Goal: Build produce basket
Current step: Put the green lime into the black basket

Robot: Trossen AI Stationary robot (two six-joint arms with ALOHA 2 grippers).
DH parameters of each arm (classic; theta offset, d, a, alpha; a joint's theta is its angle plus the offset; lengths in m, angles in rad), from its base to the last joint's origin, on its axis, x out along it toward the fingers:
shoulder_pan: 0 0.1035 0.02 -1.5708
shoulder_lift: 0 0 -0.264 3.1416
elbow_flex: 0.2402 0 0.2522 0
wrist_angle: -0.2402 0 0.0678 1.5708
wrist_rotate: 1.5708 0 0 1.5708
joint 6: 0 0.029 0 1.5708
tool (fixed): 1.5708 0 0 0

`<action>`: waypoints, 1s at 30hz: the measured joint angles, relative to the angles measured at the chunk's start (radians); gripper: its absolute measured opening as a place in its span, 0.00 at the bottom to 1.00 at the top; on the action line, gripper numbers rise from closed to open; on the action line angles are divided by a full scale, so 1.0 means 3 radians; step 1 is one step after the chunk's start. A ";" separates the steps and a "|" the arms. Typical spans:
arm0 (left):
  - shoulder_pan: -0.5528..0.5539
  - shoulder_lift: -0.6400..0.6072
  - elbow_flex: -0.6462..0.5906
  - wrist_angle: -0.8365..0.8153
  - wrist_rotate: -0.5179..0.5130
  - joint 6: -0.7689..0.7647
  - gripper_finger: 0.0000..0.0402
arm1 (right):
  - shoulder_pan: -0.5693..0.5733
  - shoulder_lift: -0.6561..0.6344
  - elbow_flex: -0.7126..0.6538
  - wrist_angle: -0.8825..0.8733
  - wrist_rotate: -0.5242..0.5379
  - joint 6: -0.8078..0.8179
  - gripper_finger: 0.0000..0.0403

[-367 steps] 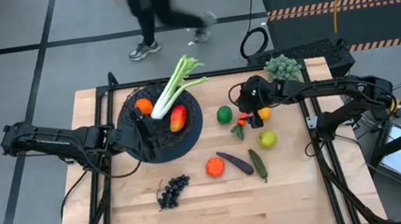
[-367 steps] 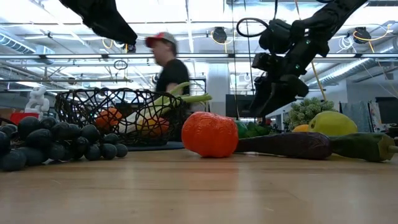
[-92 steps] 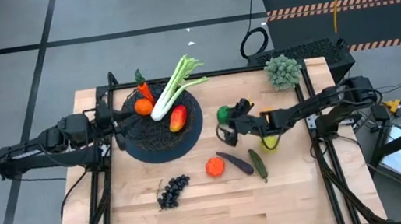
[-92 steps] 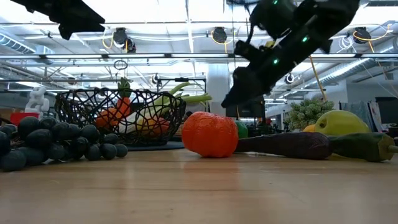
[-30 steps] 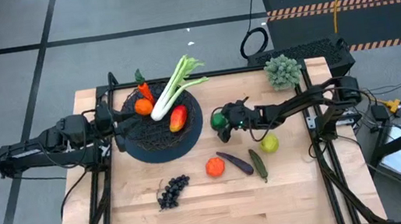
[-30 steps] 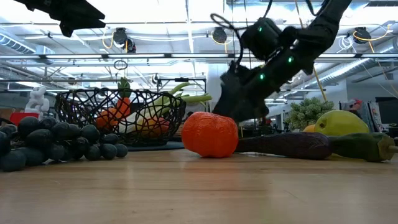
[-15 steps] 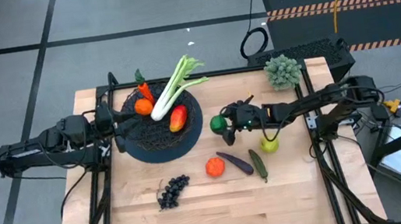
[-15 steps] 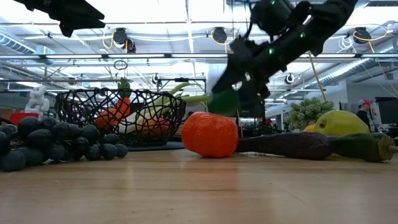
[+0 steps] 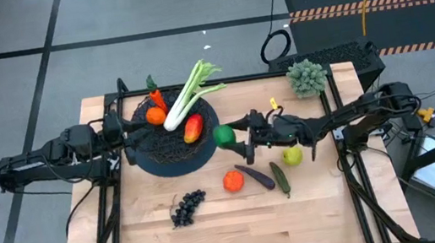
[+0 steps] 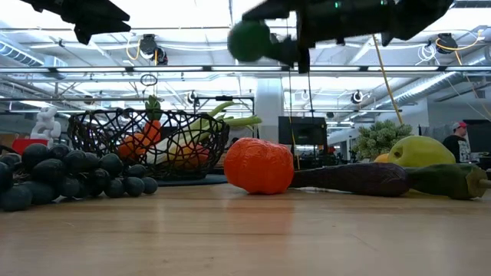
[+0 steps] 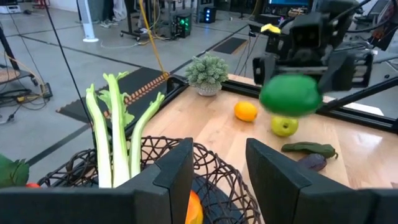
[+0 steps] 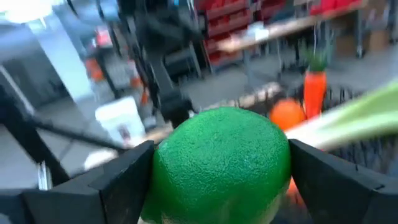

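Carrying green fruit toward the basket, right gripper clamped on it, just off the rim.
Best move imo: clear the rim b4 letting go, drop by the mango; left gripper sat half-open at basket's left edge.

- The apple is yellow-green.
- The basket is black wire.
- The carrot is orange with a green top.
- The mango is red and yellow.
- The grapes are dark.
- The table is pale wood.
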 joint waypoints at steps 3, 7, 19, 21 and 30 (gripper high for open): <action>0.0000 0.0000 0.0000 0.0040 0.0000 0.0000 0.37 | 0.0061 -0.0001 0.0076 0.0165 0.0188 -0.0140 0.84; 0.0000 0.0000 0.0000 0.0136 -0.0002 0.0009 0.37 | 0.0115 0.0098 0.0363 0.0198 0.0236 -0.0310 0.84; 0.0000 0.0000 0.0000 0.0415 -0.0005 0.0220 0.37 | 0.0094 0.1438 0.1993 -0.0428 0.0221 -0.0402 0.85; 0.0000 0.0000 0.0000 0.0413 -0.0005 0.0319 0.37 | 0.0082 0.1611 0.2250 -0.0727 0.0220 -0.0402 0.85; 0.0000 0.0000 0.0000 0.0389 -0.0005 0.0468 0.37 | -0.0125 0.1951 0.2455 -0.1036 0.0233 -0.0280 0.85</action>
